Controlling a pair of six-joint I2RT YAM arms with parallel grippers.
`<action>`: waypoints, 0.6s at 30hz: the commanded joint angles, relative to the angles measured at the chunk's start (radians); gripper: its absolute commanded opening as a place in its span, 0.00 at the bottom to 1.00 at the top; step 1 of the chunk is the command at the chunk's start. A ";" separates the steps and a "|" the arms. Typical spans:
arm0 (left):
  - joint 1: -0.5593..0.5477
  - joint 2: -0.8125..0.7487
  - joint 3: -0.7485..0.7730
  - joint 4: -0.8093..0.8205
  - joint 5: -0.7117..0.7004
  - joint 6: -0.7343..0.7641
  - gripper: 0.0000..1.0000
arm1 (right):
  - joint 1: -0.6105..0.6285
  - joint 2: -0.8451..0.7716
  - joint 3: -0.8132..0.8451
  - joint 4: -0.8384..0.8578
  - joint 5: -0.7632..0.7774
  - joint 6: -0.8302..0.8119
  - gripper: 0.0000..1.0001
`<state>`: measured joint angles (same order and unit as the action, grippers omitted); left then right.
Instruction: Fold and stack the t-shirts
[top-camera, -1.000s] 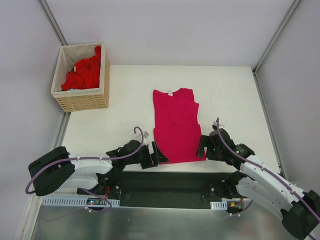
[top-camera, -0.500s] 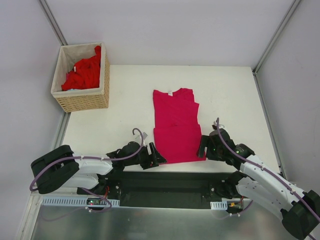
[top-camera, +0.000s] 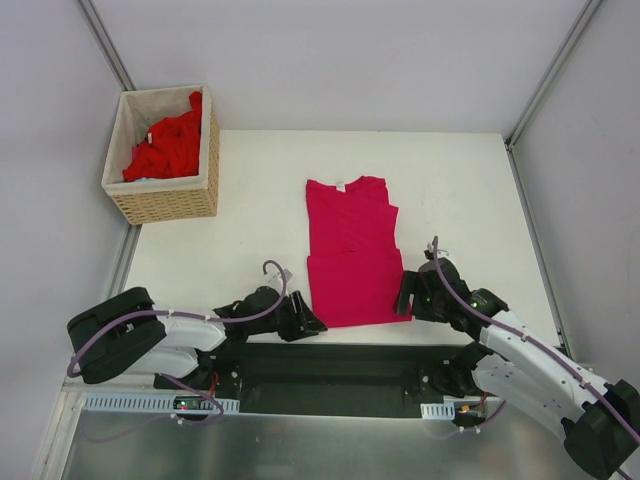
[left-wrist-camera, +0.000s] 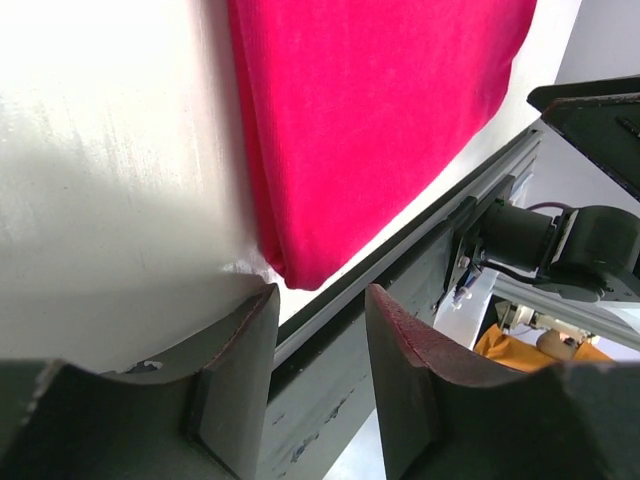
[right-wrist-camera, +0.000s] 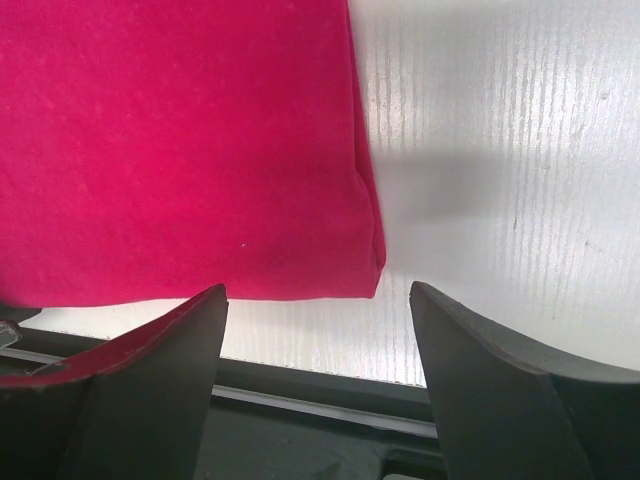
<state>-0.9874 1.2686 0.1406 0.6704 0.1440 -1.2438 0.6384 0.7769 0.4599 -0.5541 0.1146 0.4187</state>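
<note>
folded shirt (top-camera: 348, 250), both jaws released

top view: you see the shirt at the near edge of the table (top-camera: 250, 200), left gripper (top-camera: 308, 318) and right gripper (top-camera: 403, 293) beside its near corners; red shirts (top-camera: 165, 145) in the basket (top-camera: 165, 208).
left wrist: jaws apart, empty.
right wrist: the same.

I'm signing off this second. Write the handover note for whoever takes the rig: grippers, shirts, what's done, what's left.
Both open and empty: left gripper at the near left corner of the magenta shirt, right gripper at its near right corner.
The magenta shirt lies flat mid-table, sides folded in to a narrow strip, collar at the far end. The red shirts are heaped in the basket, far left.
Done: lengthwise folds on one shirt.
Left: probably grip both near corners and fold toward the collar, then fold and stack the rest.
</note>
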 joint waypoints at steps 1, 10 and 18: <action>0.001 0.055 -0.003 -0.060 -0.049 0.021 0.41 | 0.003 -0.024 0.005 0.011 -0.007 0.011 0.77; 0.032 0.141 -0.004 0.008 -0.035 -0.011 0.41 | 0.001 -0.030 0.006 0.006 -0.006 0.002 0.78; 0.036 0.106 -0.038 -0.029 -0.067 -0.040 0.40 | 0.001 -0.013 0.003 0.022 -0.012 0.003 0.78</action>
<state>-0.9600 1.3769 0.1482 0.7776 0.1497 -1.2858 0.6384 0.7624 0.4599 -0.5510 0.1143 0.4179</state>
